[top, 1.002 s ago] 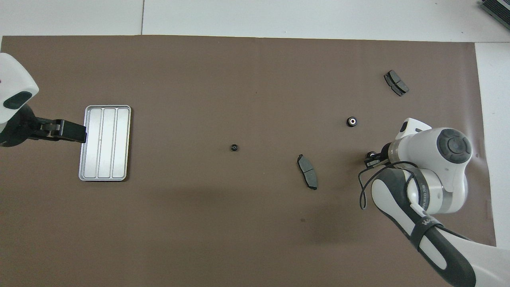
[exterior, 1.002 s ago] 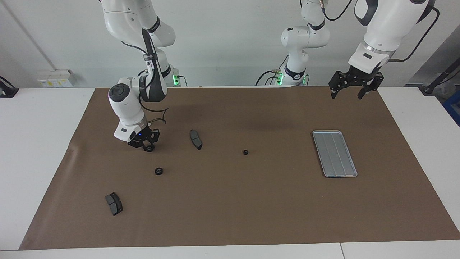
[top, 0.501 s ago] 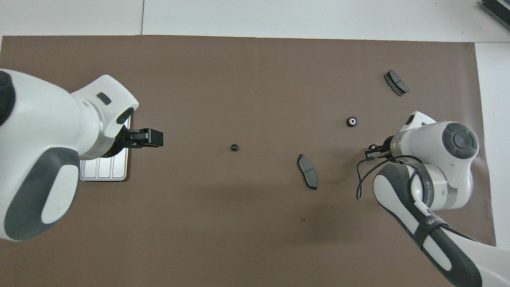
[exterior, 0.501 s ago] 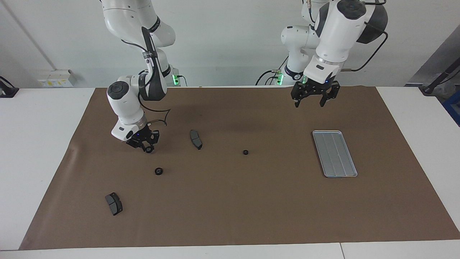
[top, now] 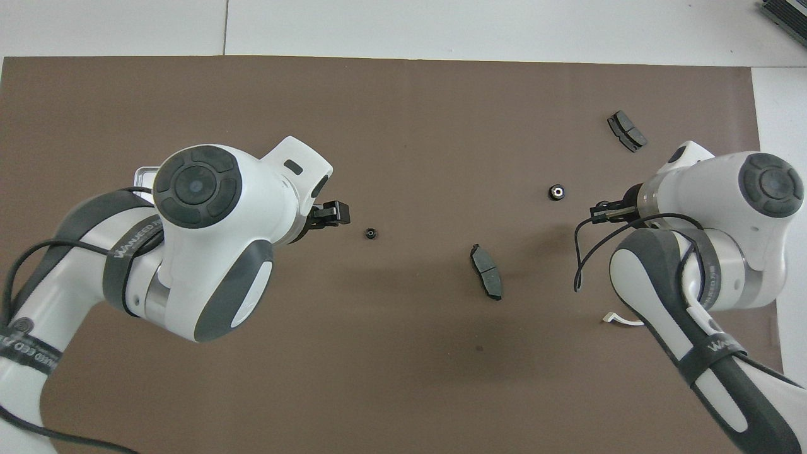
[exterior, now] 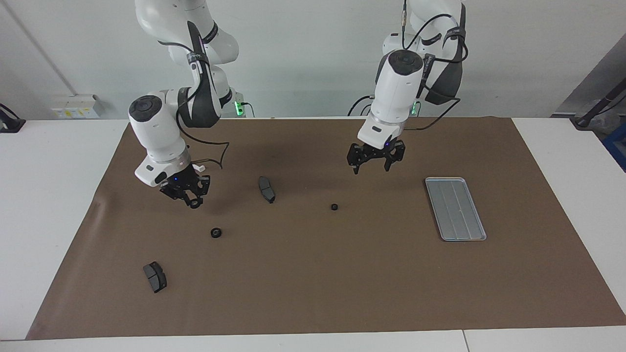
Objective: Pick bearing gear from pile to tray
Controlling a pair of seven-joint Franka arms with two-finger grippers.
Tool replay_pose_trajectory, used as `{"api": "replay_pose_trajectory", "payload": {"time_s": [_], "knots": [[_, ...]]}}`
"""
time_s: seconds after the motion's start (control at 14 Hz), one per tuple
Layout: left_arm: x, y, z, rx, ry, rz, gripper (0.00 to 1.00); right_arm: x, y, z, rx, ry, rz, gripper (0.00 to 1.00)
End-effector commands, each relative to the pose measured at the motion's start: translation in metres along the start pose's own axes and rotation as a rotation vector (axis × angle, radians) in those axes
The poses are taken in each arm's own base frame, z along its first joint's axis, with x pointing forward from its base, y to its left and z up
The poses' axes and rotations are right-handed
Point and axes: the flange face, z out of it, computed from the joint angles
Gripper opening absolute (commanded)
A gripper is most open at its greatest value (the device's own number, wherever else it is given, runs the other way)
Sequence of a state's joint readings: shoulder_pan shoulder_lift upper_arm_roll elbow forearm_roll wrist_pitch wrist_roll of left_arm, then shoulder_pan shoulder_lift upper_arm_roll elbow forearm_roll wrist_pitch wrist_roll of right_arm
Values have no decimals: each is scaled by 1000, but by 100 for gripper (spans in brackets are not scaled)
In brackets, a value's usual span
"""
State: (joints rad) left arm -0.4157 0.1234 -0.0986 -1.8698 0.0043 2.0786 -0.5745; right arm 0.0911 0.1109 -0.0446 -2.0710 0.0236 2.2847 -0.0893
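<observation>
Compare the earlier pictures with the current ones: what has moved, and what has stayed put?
The left gripper, open, swung from the table corner near the tray to over the mat near the small ring. The right gripper rose, shut on a ring. The tray, other rings and brake pads stayed.

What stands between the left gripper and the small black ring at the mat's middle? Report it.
Nothing visible: left gripper hangs open over bare mat near the small black ring; the brake pad lies toward the right arm's end.
</observation>
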Motion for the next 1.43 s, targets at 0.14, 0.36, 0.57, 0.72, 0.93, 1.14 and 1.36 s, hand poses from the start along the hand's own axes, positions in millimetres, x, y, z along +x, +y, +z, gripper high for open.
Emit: {"api": "replay_pose_trajectory", "payload": {"time_s": [0.14,0.36,0.57,0.72,0.93,1.14,1.36], "knots": [[25,50,55,75,23,-64,100,25,-34,-40,28,-4,75,0],[30,61,74,64,19,-63,100,27,-69,-44,33,2,128,0],[29,71,97,47,38,-74,100,27,-102,-44,41,11,173,0],[25,72,109,44,33,-72,100,25,-124,-39,44,2,184,0],[17,73,130,28,42,-69,100,24,-148,-32,50,10,215,0],[11,70,143,32,35,-66,100,24,-157,-31,57,23,220,0],[6,67,152,28,36,-64,100,22,-175,-26,62,25,234,0]]}}
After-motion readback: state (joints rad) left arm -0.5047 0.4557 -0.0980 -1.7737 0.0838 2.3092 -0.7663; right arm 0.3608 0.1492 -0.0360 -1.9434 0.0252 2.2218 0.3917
